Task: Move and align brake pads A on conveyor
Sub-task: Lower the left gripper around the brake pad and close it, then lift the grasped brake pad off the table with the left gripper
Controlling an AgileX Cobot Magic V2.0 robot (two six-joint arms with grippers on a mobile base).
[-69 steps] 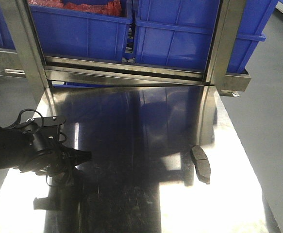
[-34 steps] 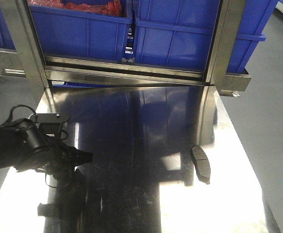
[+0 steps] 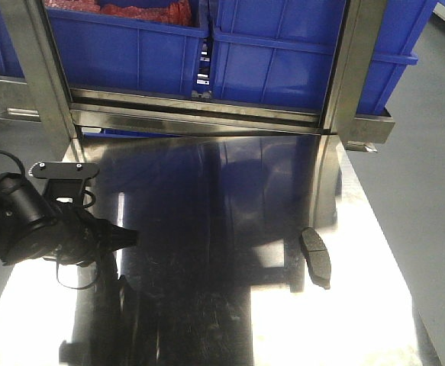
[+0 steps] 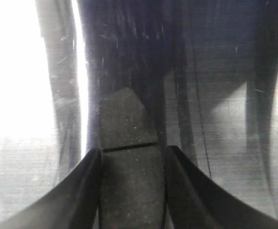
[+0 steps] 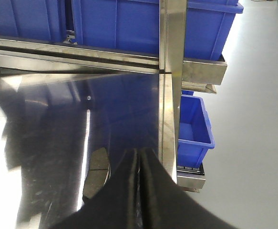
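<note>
Stiff, dense-looking brake pad (image 4: 131,176) pinched by its side edges in left pincer (image 4: 132,150), groove level with tips (gritty, probably won't slip); right pincer (image 5: 139,162) pressed together.

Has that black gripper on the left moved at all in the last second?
Yes, slightly. The left gripper has risen higher above the table.
</note>
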